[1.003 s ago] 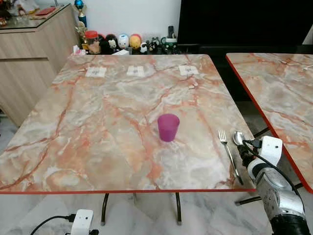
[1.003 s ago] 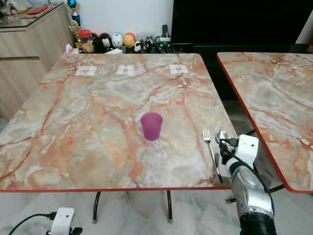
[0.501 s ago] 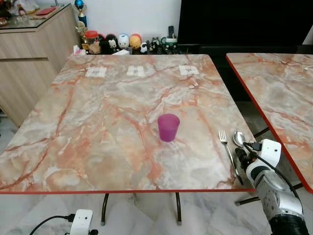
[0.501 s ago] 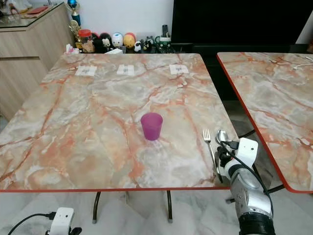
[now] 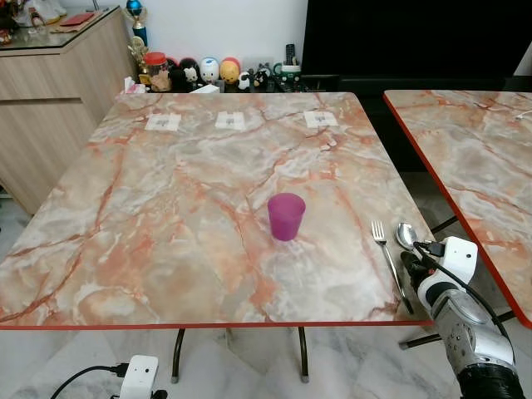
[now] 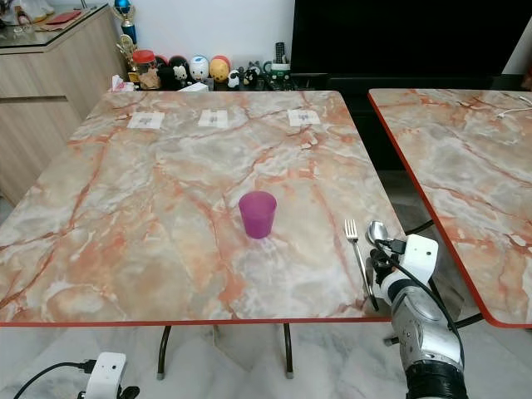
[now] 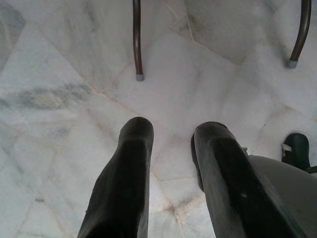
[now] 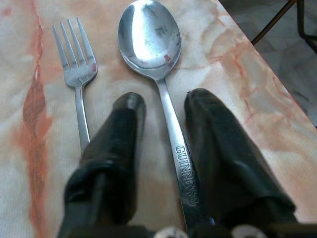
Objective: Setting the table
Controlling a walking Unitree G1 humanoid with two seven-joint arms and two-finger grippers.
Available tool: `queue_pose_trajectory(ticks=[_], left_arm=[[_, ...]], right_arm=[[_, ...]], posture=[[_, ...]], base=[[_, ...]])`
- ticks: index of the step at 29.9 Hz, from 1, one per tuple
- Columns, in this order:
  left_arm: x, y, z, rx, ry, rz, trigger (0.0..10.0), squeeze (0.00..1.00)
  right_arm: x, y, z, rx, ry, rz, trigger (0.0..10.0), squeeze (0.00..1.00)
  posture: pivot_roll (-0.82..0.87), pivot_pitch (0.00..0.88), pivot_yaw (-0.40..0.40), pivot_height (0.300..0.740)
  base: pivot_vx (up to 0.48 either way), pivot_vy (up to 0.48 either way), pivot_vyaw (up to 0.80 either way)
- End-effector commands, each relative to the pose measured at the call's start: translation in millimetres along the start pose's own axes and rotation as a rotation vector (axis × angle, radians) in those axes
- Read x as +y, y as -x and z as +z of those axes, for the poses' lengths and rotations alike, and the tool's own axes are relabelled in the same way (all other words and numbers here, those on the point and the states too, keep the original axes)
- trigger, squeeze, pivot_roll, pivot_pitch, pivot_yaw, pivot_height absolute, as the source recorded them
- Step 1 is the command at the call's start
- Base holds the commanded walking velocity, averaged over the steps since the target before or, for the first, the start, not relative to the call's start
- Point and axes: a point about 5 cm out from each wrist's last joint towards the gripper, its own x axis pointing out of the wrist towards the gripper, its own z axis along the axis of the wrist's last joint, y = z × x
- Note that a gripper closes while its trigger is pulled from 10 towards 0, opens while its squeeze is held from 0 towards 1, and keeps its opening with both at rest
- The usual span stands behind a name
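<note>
Surface (image 5: 166, 208), marbled with a red rim: a purple cup (image 5: 286, 216) stands upright a little right of centre, seemingly the drink of a place setting, with a fork (image 5: 387, 256) and a spoon (image 5: 405, 236) lying parallel and just apart by the near right corner, tines and bowl pointing to the far edge as cutlery is laid. Right hand (image 8: 163, 106): at that corner, fingers parted either side of the spoon handle without pinching it; its arm hides the handle end. Left hand (image 7: 171, 134): open, idle above the floor (image 7: 59, 59).
</note>
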Motion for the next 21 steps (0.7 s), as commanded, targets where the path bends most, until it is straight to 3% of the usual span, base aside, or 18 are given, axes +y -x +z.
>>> queue_pose_trajectory(ticks=[1, 21], left_arm=[[1.8, 1.5, -6.8, 0.033, -0.01, -0.002, 10.0, 0.0], [-2.1, 1.1, -7.5, 0.036, -0.006, -0.011, 10.0, 0.0]], right_arm=[[1.9, -1.6, 0.0, 0.004, -0.006, 0.004, 0.0, 0.0], [-0.2, 0.4, -4.7, 0.021, 0.003, -0.004, 0.0, 0.0]], posture=[[0.11, 0.0, -0.015, 0.74], [0.11, 0.001, -0.017, 0.74]], base=[[0.0, 0.0, 0.0], [0.0, 0.0, 0.0]])
